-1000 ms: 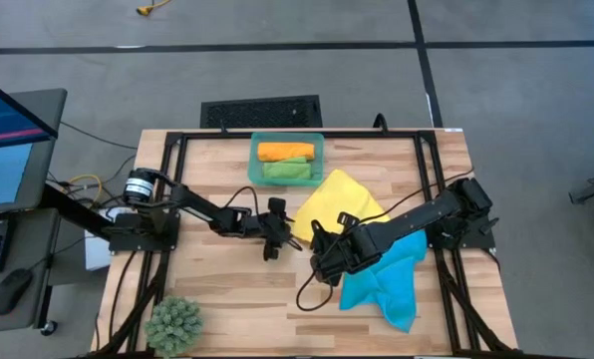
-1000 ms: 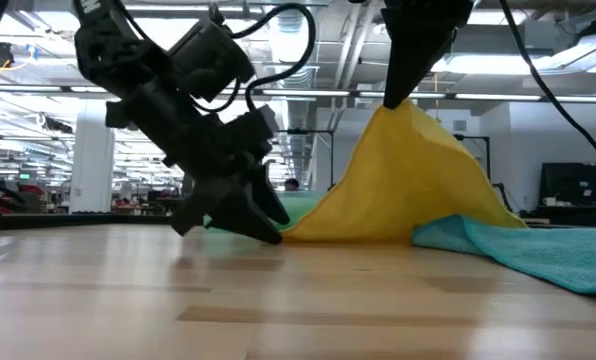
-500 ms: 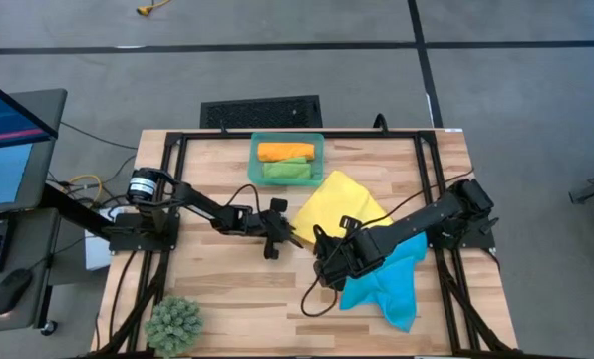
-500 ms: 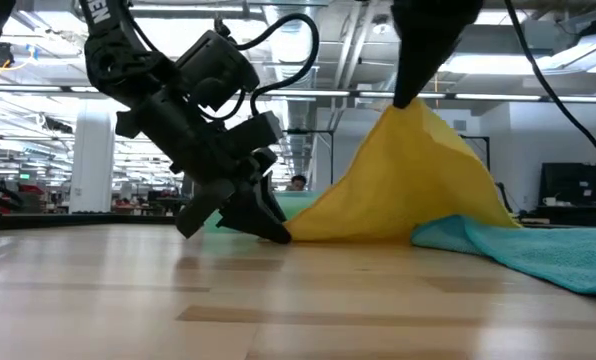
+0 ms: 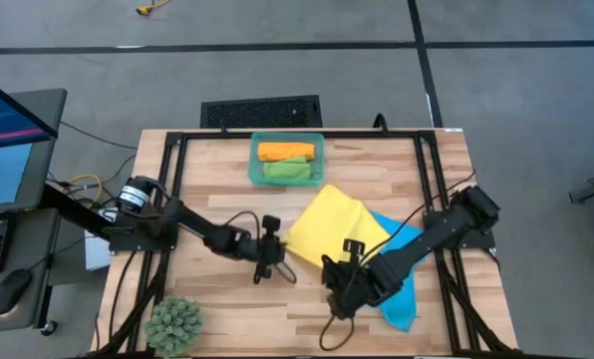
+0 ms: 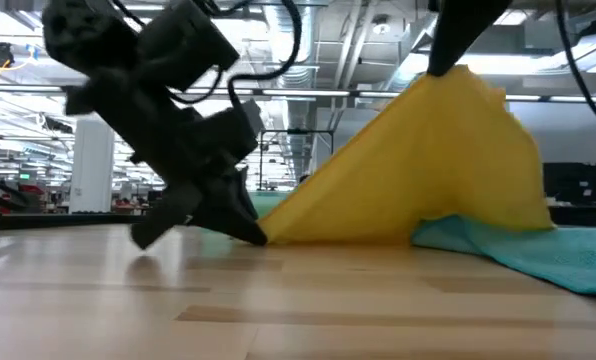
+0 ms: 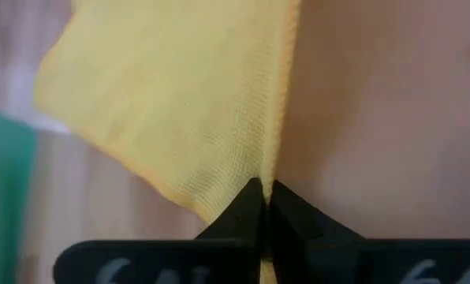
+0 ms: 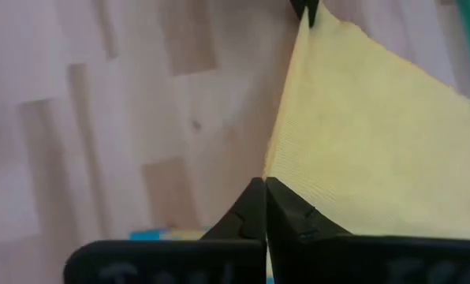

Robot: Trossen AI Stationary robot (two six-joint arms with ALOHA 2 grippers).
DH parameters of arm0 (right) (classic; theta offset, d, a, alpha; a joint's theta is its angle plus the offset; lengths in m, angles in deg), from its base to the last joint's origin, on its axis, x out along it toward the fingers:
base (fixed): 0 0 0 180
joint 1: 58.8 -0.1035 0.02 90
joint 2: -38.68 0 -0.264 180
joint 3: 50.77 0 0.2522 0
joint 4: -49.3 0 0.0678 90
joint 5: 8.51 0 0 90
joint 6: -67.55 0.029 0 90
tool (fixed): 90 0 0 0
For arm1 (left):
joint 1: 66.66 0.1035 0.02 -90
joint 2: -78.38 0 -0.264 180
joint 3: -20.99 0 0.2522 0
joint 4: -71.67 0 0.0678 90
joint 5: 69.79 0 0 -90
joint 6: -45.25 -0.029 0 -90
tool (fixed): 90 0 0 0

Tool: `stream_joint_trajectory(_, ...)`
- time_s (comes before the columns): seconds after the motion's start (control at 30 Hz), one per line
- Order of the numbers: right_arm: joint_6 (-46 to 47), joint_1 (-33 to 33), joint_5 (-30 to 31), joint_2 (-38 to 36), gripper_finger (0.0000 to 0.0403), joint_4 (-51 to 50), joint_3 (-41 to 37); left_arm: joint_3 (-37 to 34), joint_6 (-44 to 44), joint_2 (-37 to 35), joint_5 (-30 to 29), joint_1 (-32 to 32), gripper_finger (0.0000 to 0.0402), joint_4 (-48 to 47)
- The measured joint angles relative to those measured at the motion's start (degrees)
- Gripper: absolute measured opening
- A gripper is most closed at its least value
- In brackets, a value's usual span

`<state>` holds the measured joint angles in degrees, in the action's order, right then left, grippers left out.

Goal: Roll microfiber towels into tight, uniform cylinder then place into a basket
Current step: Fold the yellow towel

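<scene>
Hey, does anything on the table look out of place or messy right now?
Only the blue towel: it lies crumpled, partly under the yellow towel. The spiky plant ball at the table's corner is no towel.

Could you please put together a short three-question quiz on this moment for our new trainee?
1. True or false: the left gripper and the right gripper are each shut on an edge of the yellow towel.
2. Which rolled towels lie in the basket? A) blue and yellow B) the orange towel and the green towel C) none
3. Fill in: in the low view, the yellow towel hangs as a raised sheet above the ____ towel lying on the table.

Key
1. True.
2. B.
3. Blue: the blue towel lies flat beneath it.
</scene>
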<state>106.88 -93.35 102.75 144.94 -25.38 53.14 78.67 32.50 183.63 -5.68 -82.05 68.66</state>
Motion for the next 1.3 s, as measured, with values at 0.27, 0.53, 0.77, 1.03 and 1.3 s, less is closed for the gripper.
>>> stream_joint_trajectory(0.27, 1.3, -3.9, -1.8, 2.7, 0.0023, 4.8, -0.8, 7.7, 5.5, 0.0, -0.1, -7.6, 0.0000, -12.7)
stream_joint_trajectory(0.53, 3.3, -7.5, -2.8, 8.2, 0.0060, 8.9, -1.0, 15.1, 13.6, -0.1, 4.7, -10.8, 0.0000, -25.9)
stream_joint_trajectory(0.77, 7.2, -9.6, -4.2, 11.0, 0.0123, 8.4, -1.4, 19.3, 17.6, -0.1, 7.6, -12.5, 0.0000, -32.0)
stream_joint_trajectory(1.03, 10.9, -10.9, -6.4, 11.2, 0.0166, 11.9, -1.6, 20.6, 21.6, -0.2, 7.8, -13.9, 0.0000, -35.1)
stream_joint_trajectory(1.3, 14.2, -12.5, -6.0, 11.3, 0.0163, 15.3, -5.1, 20.6, 27.3, -0.2, 9.2, -16.0, 0.0000, -40.0)
